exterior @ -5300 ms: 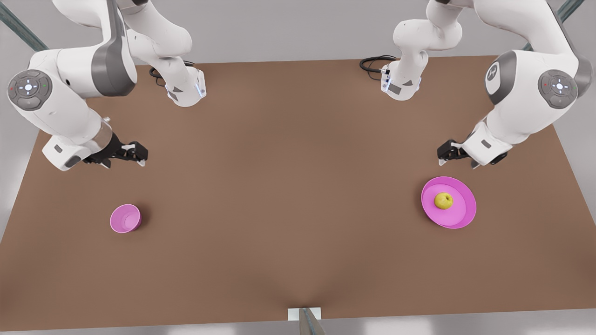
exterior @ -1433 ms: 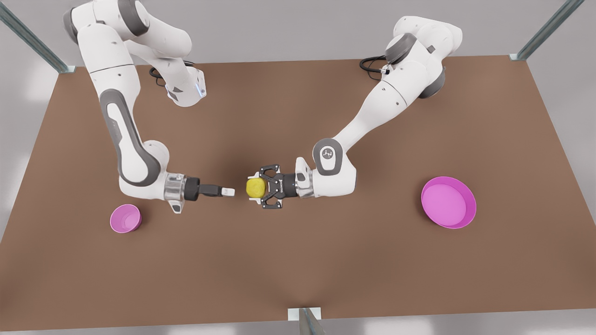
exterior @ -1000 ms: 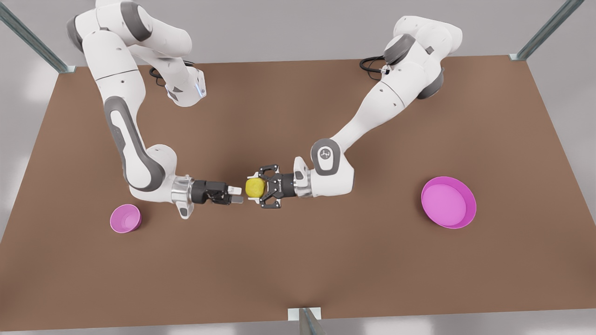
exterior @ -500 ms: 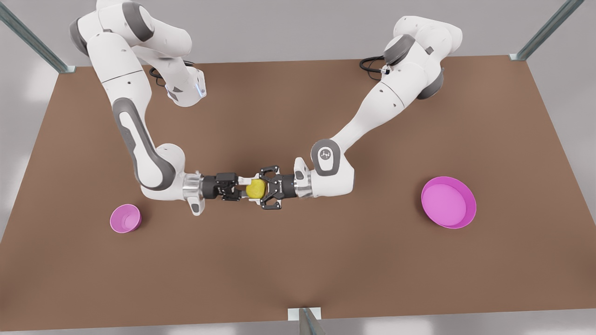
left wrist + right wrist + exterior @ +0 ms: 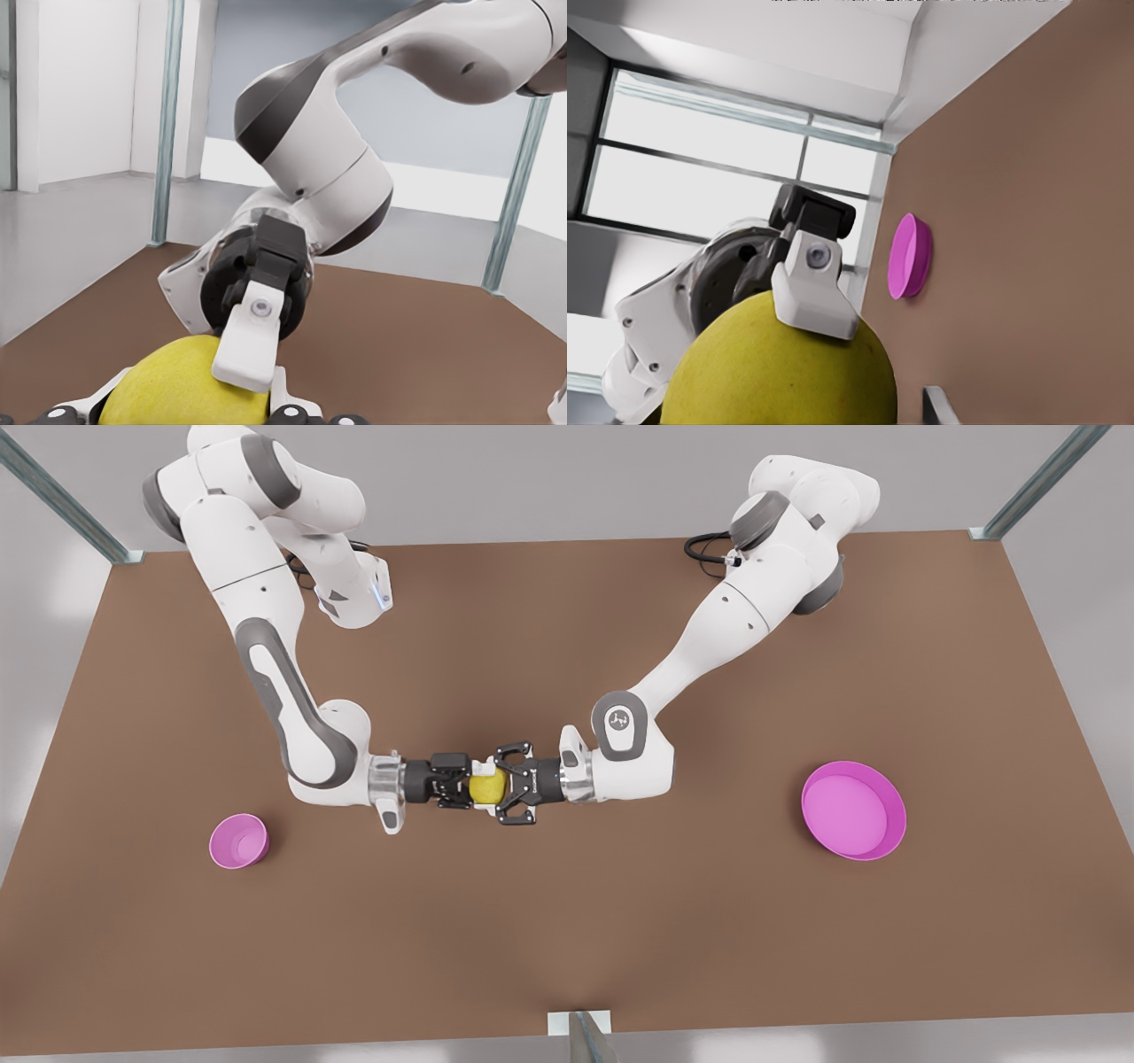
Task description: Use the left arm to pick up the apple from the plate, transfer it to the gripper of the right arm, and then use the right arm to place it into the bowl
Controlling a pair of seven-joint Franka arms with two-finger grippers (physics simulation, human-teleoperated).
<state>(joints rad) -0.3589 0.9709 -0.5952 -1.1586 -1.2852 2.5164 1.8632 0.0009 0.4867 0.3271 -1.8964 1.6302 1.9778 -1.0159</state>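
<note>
Yellow-green apple (image 5: 486, 786) pinched in the left hand (image 5: 493, 786), above mid-surface.
Left hand's black linkage fingers (image 5: 512, 757) clamp the round, faintly speckled fruit. Right hand (image 5: 477, 784) meets it head-on from the front view's left; whether it grips, cannot tell. Magenta plate (image 5: 895, 824) well apart at the front view's right, small pink bowl (image 5: 261, 841) at its left, both on the brown surface (image 5: 620, 921).
</note>
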